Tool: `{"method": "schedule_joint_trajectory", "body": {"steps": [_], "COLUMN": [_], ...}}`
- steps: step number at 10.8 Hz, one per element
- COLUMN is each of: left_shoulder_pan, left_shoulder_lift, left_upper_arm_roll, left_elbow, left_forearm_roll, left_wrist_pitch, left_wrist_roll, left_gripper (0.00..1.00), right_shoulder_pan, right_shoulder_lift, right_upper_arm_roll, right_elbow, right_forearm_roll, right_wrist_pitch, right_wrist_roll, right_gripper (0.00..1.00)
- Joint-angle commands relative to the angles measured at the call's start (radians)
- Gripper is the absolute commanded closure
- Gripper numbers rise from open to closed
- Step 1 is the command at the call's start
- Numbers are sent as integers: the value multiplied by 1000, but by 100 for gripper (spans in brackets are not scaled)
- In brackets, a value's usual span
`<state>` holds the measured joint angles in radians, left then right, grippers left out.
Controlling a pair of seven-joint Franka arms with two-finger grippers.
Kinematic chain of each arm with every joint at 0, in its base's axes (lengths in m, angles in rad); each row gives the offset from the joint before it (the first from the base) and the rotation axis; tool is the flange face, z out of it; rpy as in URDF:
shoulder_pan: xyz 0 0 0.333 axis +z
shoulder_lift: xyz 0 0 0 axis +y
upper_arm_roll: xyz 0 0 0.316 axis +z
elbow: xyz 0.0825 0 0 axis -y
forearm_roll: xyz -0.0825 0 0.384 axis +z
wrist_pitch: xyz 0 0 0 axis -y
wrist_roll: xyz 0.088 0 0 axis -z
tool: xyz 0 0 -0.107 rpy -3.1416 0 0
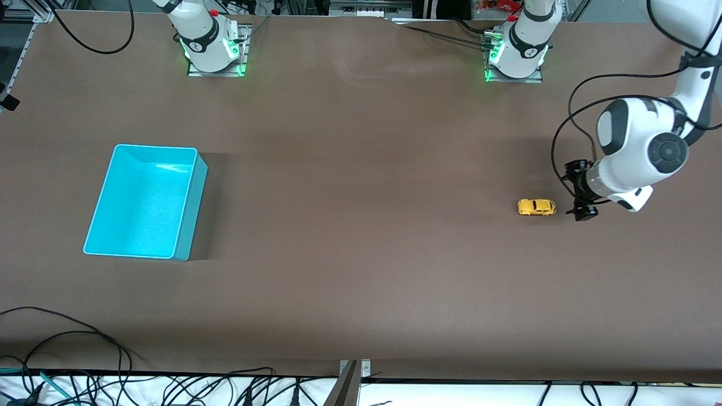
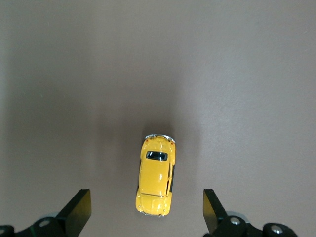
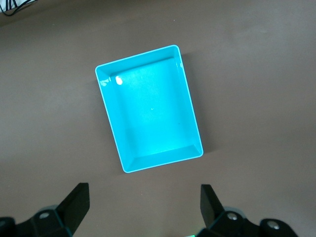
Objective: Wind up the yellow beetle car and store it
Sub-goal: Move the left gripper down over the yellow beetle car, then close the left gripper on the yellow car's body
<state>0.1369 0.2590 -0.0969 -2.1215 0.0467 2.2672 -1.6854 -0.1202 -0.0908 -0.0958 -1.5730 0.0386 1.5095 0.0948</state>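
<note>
Yellow beetle car point(image 1: 536, 207): stands on its wheels on the brown table point(image 1: 361, 225) toward the left arm's end, well apart from the turquoise bin point(image 1: 189, 211) (open-topped, toward the right arm's end). Left gripper point(image 1: 581, 192): low over the table just beside the car, fingers point(image 2: 79, 210) spread wide, holding nothing. Right gripper point(image 3: 143, 210): high over the table near the bin, fingers wide apart, holding nothing.

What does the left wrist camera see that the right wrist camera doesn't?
Only the left wrist view shows the yellow beetle car, on its wheels on the table, ahead of the left end effector, whose fingers are open. Only the right wrist view shows the turquoise bin, empty, below the right end effector, also open. Both share the brown table and a pair of dark fingers spread wide, touching nothing.
</note>
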Motion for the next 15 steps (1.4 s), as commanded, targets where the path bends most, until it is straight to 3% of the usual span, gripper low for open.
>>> {"method": "schedule_joint_trajectory", "body": {"steps": [1,10,15], "left_shoulder_pan": [0,1,44], "left_shoulder_lift": [55,129,138], "left_upper_arm_roll": [-21,-56,-56], "left_elbow": [-49,-66,-64], "left_forearm_roll": [18,29,15], "left_wrist_pitch": [135,158,190], "left_wrist_roll": [-96,160,161], "left_gripper": [0,0,1], "right_shoulder_pan": [-6,-6,-6], "right_shoulder_lift": [-1,-1,-1], "right_upper_arm_roll": [-4,-4,-4], "right_elbow": [16,16,16], "right_forearm_roll": [21,21,21], "right_wrist_pitch": [-17,-18,-18], "right_wrist_roll": [-4,-4,-4], "right_gripper": [0,0,0]}}
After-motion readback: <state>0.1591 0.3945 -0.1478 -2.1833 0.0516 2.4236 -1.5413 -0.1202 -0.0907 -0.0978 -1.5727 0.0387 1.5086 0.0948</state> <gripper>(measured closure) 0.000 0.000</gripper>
